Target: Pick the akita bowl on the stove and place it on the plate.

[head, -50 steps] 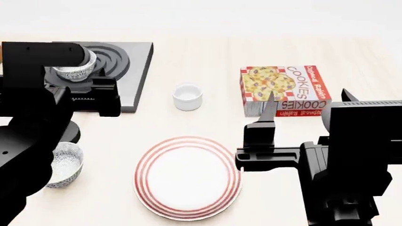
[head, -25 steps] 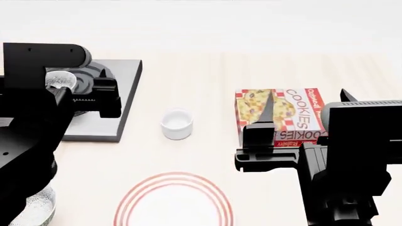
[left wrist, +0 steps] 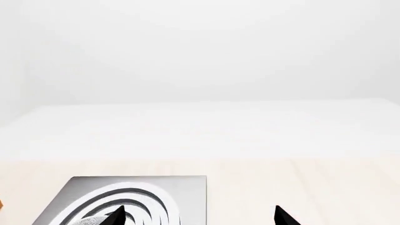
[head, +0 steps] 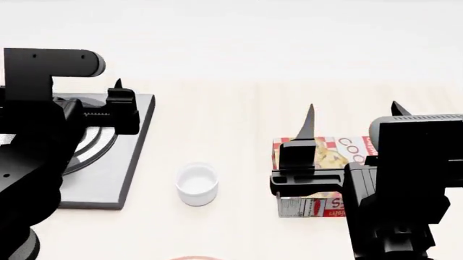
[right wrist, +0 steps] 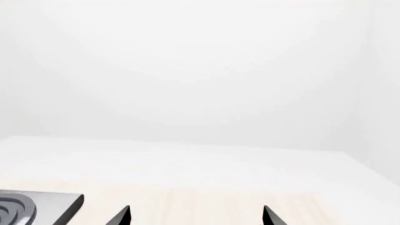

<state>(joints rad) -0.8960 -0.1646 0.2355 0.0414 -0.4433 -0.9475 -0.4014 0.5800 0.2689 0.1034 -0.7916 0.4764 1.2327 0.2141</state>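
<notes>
Our left gripper (head: 79,111), jaws apart and empty, hangs over the flat dark grey stove slab (head: 123,168). The speckled akita bowl (left wrist: 93,221) barely shows beneath its fingertips, so this arm is nearer. Our right gripper (head: 352,115) gapes empty, well apart.

One stove (head: 108,162), one white cup (head: 197,184), one cookie box (head: 318,173) — and perhaps a plate's rim (head: 192,258) — nothing clearer.

Illumination: bright, even, diffuse; no distinct source. The white background is near overexposure in every view. Shadows on the counter (head: 231,135) are faint and soft. Renders sharp; no blur or edge distortion.
</notes>
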